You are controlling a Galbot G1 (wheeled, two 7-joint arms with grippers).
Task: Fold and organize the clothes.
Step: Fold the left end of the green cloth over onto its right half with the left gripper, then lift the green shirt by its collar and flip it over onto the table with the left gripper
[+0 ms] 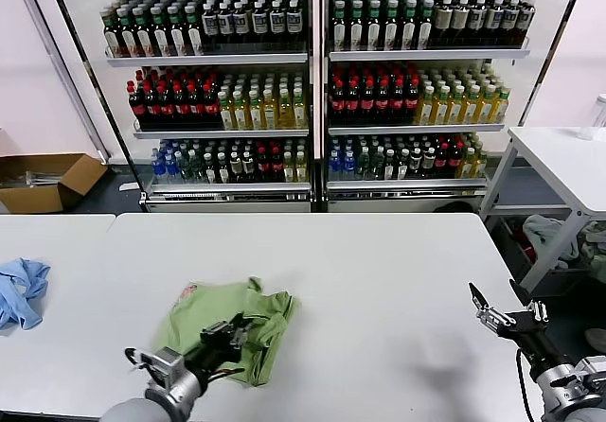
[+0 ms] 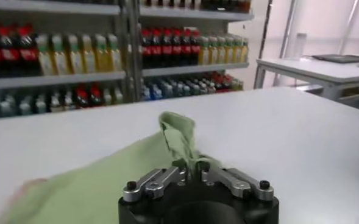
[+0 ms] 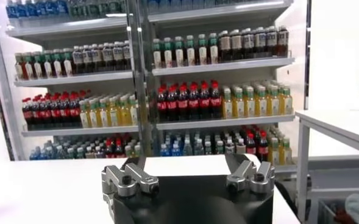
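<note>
The sage-green shirt [image 1: 227, 323] lies bunched and partly folded on the white table [image 1: 379, 280], front left of centre, with a bit of red print showing at its far left corner. My left gripper [image 1: 232, 331] is low over the shirt's near side and shut on a fold of the green fabric [image 2: 180, 135], which stands up from between its fingers. My right gripper [image 1: 500, 301] is open and empty, held off the table's front right edge, far from the shirt.
A blue cloth [image 1: 21, 290] lies at the table's left edge. Drink shelves [image 1: 312, 91] stand behind the table. A cardboard box [image 1: 47, 181] is on the floor at left. A second white table [image 1: 568, 162] stands at right.
</note>
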